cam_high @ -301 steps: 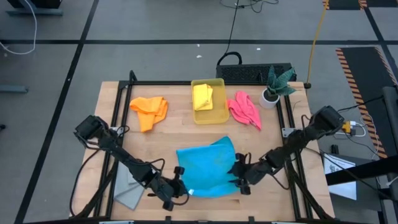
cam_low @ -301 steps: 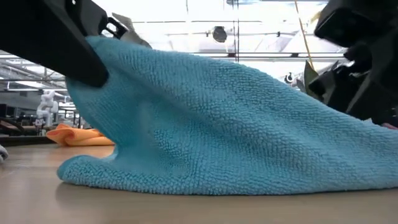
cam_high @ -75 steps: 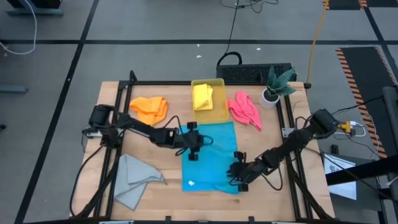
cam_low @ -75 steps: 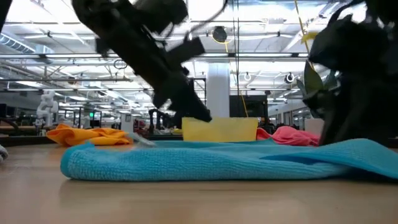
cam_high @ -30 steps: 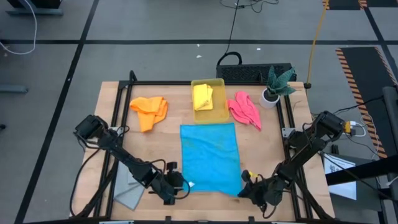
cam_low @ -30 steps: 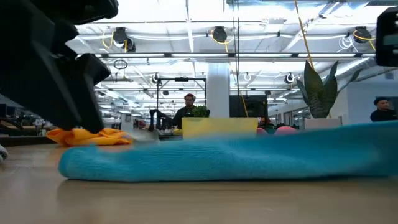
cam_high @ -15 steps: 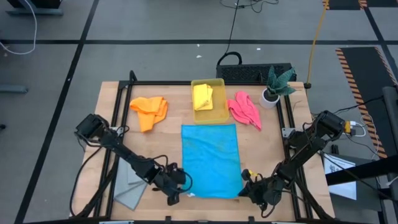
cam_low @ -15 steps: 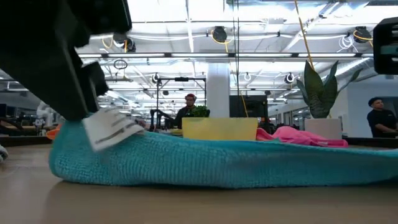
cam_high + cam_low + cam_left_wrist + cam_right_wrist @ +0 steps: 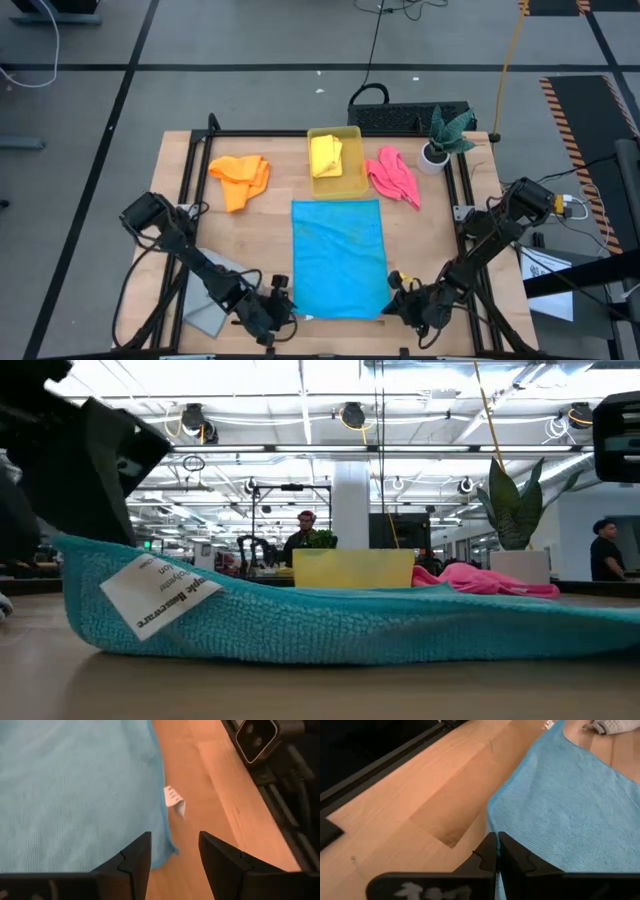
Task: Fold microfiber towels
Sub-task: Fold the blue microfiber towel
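The blue towel (image 9: 338,258) lies spread flat in the middle of the table. My left gripper (image 9: 175,836) is open at the towel's near left corner (image 9: 167,851), close to the white label (image 9: 175,802). My right gripper (image 9: 497,836) is shut at the towel's near edge, beside its near right corner (image 9: 490,812). The orange towel (image 9: 240,178) and the pink towel (image 9: 393,177) lie crumpled at the back. The yellow towel (image 9: 326,155) sits in the bin. The grey towel (image 9: 215,295) lies under my left arm. My left gripper comes slanting down at the towel's near left corner. One finger (image 9: 134,860) is over the cloth and the other over bare wood; I cannot tell whether either touches. My right gripper's shut fingertips (image 9: 492,845) meet the towel's near edge; I cannot tell whether cloth is between them.
The yellow plastic bin (image 9: 335,188) stands just beyond the blue towel's far edge. A potted plant (image 9: 440,140) is at the back right corner. Black frame rails (image 9: 190,200) run along the table's sides. People stand in the room beyond (image 9: 305,540).
My left gripper has gone a little toward the near edge and opened. The towel's near left corner has been drawn toward the near edge, squaring that edge, and the label has turned into the low view. The towel's right side, raised before, lies flat.
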Action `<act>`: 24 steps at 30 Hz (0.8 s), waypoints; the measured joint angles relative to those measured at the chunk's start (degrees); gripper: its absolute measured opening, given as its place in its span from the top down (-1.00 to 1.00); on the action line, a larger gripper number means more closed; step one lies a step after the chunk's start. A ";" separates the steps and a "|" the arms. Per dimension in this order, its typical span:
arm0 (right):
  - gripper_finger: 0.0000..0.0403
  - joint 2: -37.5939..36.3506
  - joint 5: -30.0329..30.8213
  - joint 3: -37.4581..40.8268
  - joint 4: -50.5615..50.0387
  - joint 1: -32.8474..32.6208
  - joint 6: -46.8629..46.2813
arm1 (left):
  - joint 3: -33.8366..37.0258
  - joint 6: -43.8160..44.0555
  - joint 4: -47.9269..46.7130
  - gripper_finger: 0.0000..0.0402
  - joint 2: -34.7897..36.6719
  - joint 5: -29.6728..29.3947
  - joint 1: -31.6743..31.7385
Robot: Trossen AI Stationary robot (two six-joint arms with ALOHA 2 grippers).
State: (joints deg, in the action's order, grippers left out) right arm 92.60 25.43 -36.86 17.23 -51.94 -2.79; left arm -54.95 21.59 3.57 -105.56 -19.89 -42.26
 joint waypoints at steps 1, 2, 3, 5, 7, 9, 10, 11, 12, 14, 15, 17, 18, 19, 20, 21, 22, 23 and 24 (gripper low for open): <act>0.99 0.00 0.00 0.00 0.00 0.20 0.00 | 0.00 -0.22 -0.20 0.16 -0.44 -1.17 -0.28; 0.99 0.00 0.00 0.00 0.06 0.37 -0.04 | 0.06 -0.27 -0.52 0.16 -0.82 -2.01 -0.46; 0.99 0.00 0.00 0.00 -0.03 0.54 -0.36 | 0.08 0.06 -0.20 0.16 -1.21 -2.37 -0.49; 0.99 0.00 0.00 0.00 -0.37 0.62 -1.03 | 0.04 1.22 0.24 0.16 -1.70 -2.50 -0.42; 0.99 0.00 0.00 0.00 -0.35 0.63 -1.06 | 0.06 1.67 -0.05 0.16 -1.74 -2.50 -0.42; 0.99 0.00 0.00 0.00 -0.57 0.63 -1.06 | 0.04 3.00 0.10 0.18 -1.74 -2.72 -0.42; 0.99 0.00 0.00 0.00 -0.54 0.63 -1.07 | 0.04 3.07 0.10 0.21 -1.74 -2.73 -0.29; 0.99 0.00 0.00 0.00 -0.52 0.63 -1.07 | 0.04 2.94 0.20 0.26 -1.74 -2.71 -0.17; 0.99 0.00 0.00 0.00 -0.54 0.63 -1.07 | 0.05 2.65 0.46 0.31 -1.74 -2.65 -0.15; 0.99 0.00 0.00 0.00 -0.59 0.63 -1.07 | 0.04 2.42 0.59 0.46 -2.05 -1.72 -0.01; 0.99 0.00 0.00 0.00 -0.61 0.63 -1.07 | 0.04 2.29 0.50 0.54 -2.46 -1.27 0.14; 0.99 0.00 0.00 0.00 -0.71 0.63 -1.08 | 0.11 2.28 -0.30 0.72 -3.06 -0.90 0.23; 0.99 0.00 0.00 0.00 -0.76 0.63 -1.17 | 0.12 2.32 -0.12 0.81 -3.14 -0.84 0.24; 0.99 0.00 -0.05 0.00 -0.82 0.63 -1.40 | 0.10 2.57 0.43 0.90 -3.14 -0.80 0.24; 0.99 0.00 -0.19 0.00 -0.90 0.63 -1.60 | 0.07 2.88 0.67 0.95 -3.14 -0.78 0.24; 0.99 0.00 -0.53 0.00 -0.85 0.57 -1.91 | 0.06 2.99 0.91 0.96 -3.14 -0.50 0.19; 0.99 0.00 -1.78 0.00 -0.81 0.48 -2.45 | 0.07 2.98 1.41 0.95 -3.20 0.51 0.03; 0.99 0.00 -2.86 0.00 -0.81 0.28 -3.10 | 0.08 2.91 2.46 0.95 -3.22 1.30 -0.23; 0.99 0.00 -3.78 0.00 -0.73 0.10 -3.90 | 0.08 2.85 3.44 0.95 -3.05 1.83 -0.64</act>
State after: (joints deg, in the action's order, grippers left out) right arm 92.60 21.65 -36.86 16.50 -51.84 -6.69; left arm -54.87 24.43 7.01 -108.61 -18.06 -42.90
